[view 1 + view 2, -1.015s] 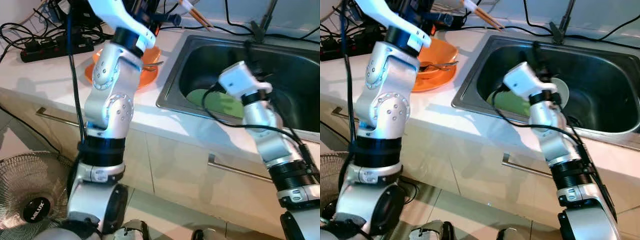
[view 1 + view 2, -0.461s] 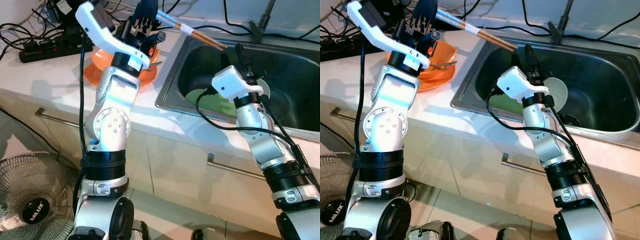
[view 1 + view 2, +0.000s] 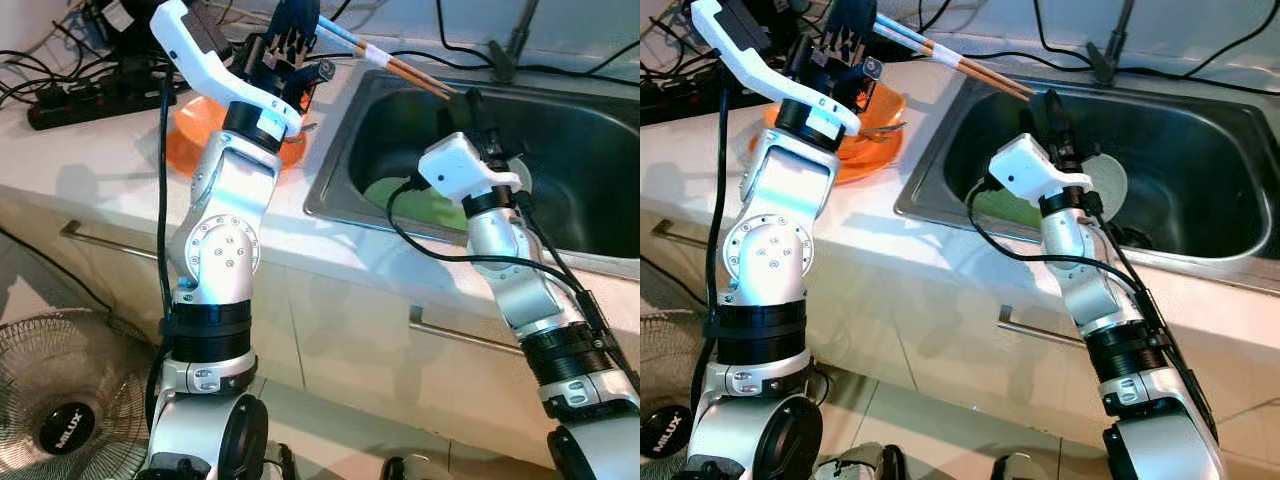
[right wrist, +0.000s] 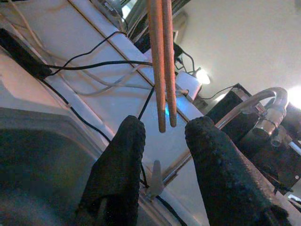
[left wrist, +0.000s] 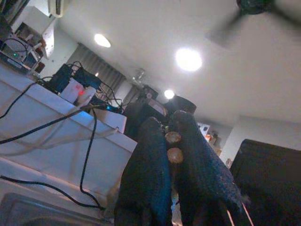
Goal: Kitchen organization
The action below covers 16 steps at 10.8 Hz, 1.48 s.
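Observation:
A pair of wooden chopsticks (image 3: 385, 60) with pale bands slants over the sink's far-left corner. My left gripper (image 3: 290, 25), raised above the counter, is shut on their thick ends (image 5: 172, 146). Their thin tips (image 4: 163, 120) reach between the spread fingers of my right gripper (image 3: 470, 105), which points upward over the sink and stands open (image 4: 164, 127). The tips hang in the gap without touching either finger (image 4: 123, 141).
The steel sink (image 3: 560, 120) holds a green plate (image 3: 400, 195) and a white dish (image 3: 1105, 180). An orange bowl (image 3: 875, 135) with cutlery sits on the white counter behind my left arm. A power strip (image 3: 100, 100) and cables lie further left. A fan (image 3: 60, 400) stands on the floor.
My left gripper swung the chopsticks down and rightward over the sink. My right gripper stayed almost in place as the tips came between its fingers. Little has moved in the last half second.

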{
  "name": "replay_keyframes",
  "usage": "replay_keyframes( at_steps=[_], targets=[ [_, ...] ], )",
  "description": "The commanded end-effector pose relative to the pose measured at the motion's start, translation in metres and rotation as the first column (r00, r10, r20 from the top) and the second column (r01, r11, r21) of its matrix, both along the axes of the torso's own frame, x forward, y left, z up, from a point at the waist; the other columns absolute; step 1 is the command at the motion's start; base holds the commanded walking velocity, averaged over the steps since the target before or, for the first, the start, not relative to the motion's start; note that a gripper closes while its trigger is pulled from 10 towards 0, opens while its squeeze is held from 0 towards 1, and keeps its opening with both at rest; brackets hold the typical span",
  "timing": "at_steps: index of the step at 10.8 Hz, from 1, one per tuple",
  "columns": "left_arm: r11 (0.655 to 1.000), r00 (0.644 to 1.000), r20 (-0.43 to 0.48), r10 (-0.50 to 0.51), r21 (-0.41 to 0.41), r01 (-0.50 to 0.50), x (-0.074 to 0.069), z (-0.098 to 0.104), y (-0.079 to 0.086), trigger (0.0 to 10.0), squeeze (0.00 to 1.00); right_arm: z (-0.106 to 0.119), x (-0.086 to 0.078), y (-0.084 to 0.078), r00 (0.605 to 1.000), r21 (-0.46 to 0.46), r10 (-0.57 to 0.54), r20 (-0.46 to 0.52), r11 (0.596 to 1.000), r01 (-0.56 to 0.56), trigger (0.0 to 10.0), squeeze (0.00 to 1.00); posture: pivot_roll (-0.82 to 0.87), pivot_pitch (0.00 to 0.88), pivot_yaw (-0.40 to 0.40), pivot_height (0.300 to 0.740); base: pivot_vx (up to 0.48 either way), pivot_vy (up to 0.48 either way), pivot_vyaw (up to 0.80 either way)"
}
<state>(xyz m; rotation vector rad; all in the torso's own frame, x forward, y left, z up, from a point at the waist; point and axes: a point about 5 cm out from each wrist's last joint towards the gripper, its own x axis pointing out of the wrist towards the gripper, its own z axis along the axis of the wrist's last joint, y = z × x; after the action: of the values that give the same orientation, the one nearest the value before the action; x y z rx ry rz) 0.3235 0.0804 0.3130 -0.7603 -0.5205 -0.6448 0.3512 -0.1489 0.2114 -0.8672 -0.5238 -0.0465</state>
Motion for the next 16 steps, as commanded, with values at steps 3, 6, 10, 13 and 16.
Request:
replay_keyframes(
  at_steps=[3,6,10,13,16],
  targets=[
    [0.999,0.999,-0.032,-0.023,0.028,0.024,-0.001,-0.009,-0.013,10.0,0.00,0.005,0.000,0.005,1.000,0.007,0.020,0.013,1.000,-0.020,10.0,0.00,0.03,0.084,0.058,0.740,0.000,0.000,0.00],
    [0.998,0.998,-0.058,-0.038,0.049,0.041,-0.002,-0.016,-0.020,10.0,0.00,0.008,-0.001,0.008,0.999,0.012,0.028,0.020,1.000,-0.028,10.0,0.00,0.03,0.089,0.061,0.740,0.000,0.000,0.00],
    [0.996,0.994,-0.093,-0.054,0.062,0.060,-0.001,-0.024,-0.028,10.0,0.00,0.009,-0.001,0.009,0.999,0.025,0.031,0.022,0.999,-0.031,9.4,0.00,0.03,0.093,0.064,0.740,0.000,0.000,0.00],
    [0.996,0.994,-0.091,-0.054,0.062,0.060,0.000,-0.024,-0.028,10.0,0.00,0.007,0.000,0.009,0.999,0.028,0.035,0.015,0.999,-0.036,0.0,0.00,0.03,0.095,0.062,0.740,0.000,0.000,0.00],
    [0.996,0.995,-0.087,-0.055,0.065,0.061,-0.001,-0.023,-0.028,10.0,0.00,0.006,0.000,0.010,0.999,0.030,0.037,0.012,0.999,-0.037,0.0,0.00,0.04,0.083,0.064,0.740,0.000,0.000,0.00]
  ],
)
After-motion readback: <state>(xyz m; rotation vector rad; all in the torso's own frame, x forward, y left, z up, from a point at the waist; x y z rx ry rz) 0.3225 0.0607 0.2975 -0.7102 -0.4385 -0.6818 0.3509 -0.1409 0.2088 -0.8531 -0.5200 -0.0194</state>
